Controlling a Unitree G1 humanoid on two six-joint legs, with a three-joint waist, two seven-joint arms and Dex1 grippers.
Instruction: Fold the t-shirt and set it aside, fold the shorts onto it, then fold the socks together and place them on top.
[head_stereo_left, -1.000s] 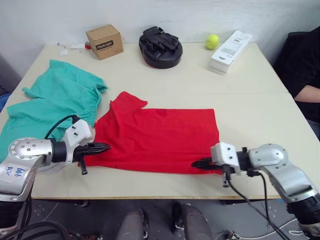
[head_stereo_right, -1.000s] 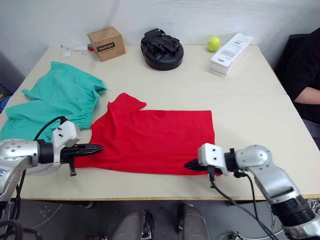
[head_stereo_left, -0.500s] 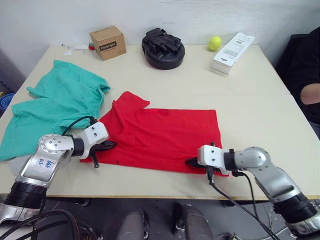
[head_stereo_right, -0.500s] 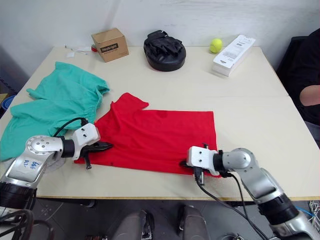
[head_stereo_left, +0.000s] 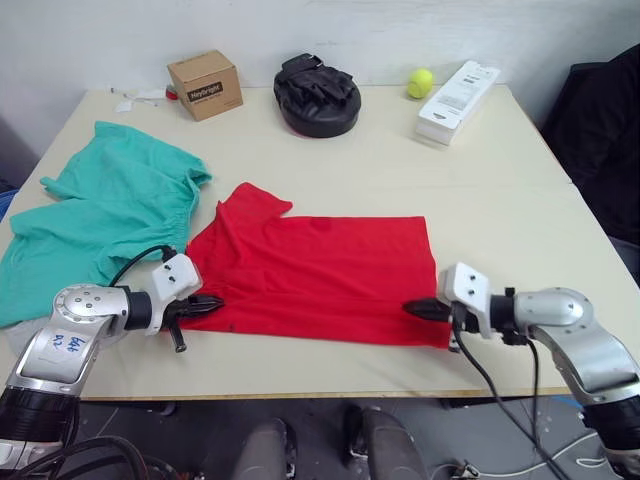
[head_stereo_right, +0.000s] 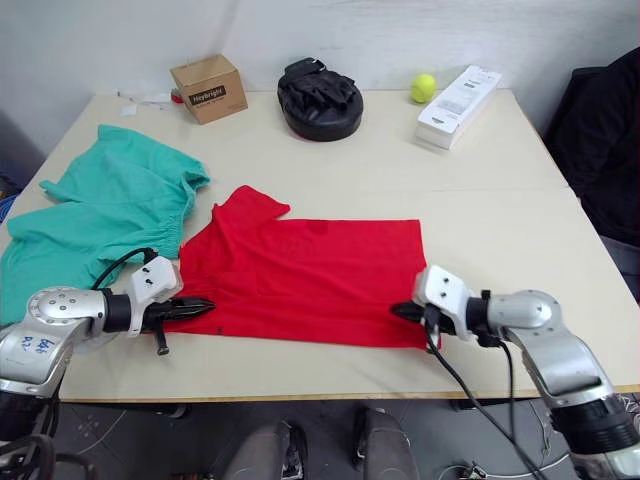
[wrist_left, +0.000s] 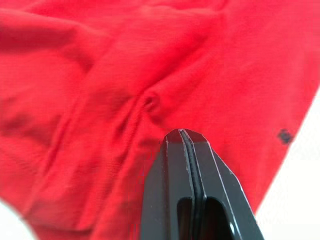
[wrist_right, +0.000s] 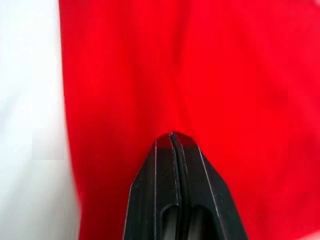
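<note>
The red t-shirt (head_stereo_left: 320, 275) lies flat in the middle of the table, folded into a rough rectangle with one sleeve sticking out at its far left. My left gripper (head_stereo_left: 214, 303) is shut at the tee's near left corner. In the left wrist view the left gripper's closed tips (wrist_left: 180, 132) sit on puckered red cloth. My right gripper (head_stereo_left: 410, 310) is shut near the tee's near right corner, its tips (wrist_right: 171, 134) on a faint crease. The teal-green shorts (head_stereo_left: 100, 205) lie spread out to the tee's left, touching it. The socks are partly hidden under my left arm.
Along the table's far edge stand a cardboard box (head_stereo_left: 204, 84), a black padded mitt (head_stereo_left: 317, 95), a tennis ball (head_stereo_left: 420, 82) and a long white box (head_stereo_left: 459, 87). A person in dark clothes (head_stereo_left: 610, 150) sits at the right. The table's near edge (head_stereo_left: 320, 375) runs just behind both grippers.
The camera has barely shifted. Both grippers stay shut at the tee's near edge. The right one has slid toward the tee's right corner. The person's forearm has left the right edge.
</note>
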